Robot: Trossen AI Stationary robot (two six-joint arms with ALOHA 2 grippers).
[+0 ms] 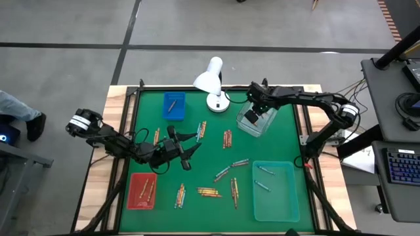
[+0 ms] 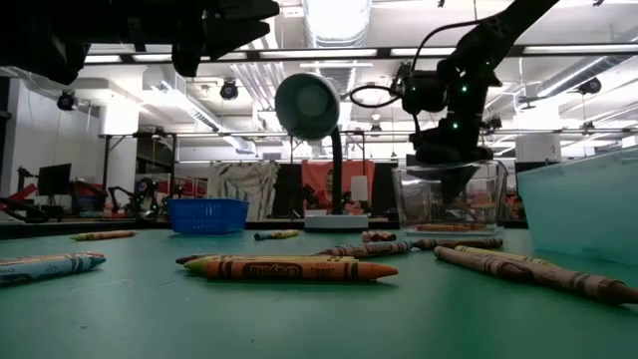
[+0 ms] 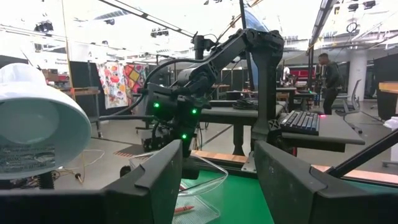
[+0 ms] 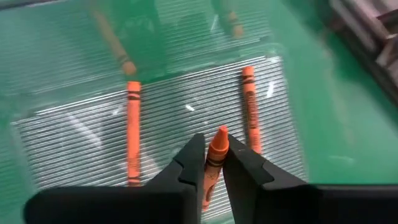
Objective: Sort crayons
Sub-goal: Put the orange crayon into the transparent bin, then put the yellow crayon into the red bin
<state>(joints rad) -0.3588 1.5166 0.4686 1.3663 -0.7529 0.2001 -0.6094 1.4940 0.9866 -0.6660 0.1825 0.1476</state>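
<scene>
Right wrist view: your right gripper (image 4: 212,163) pinches an orange crayon (image 4: 214,154) over the clear tray (image 4: 74,118); I'd say release next. Left gripper (image 3: 217,180) waits, spread.

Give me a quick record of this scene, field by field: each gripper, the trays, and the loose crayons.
right gripper: over clear tray, fingers around an orange crayon
clear tray contents: two orange crayons
left gripper: open, empty, above mat
other trays: blue tray, red tray, light blue tray, each holding crayons
loose crayons: scattered on mat
</scene>
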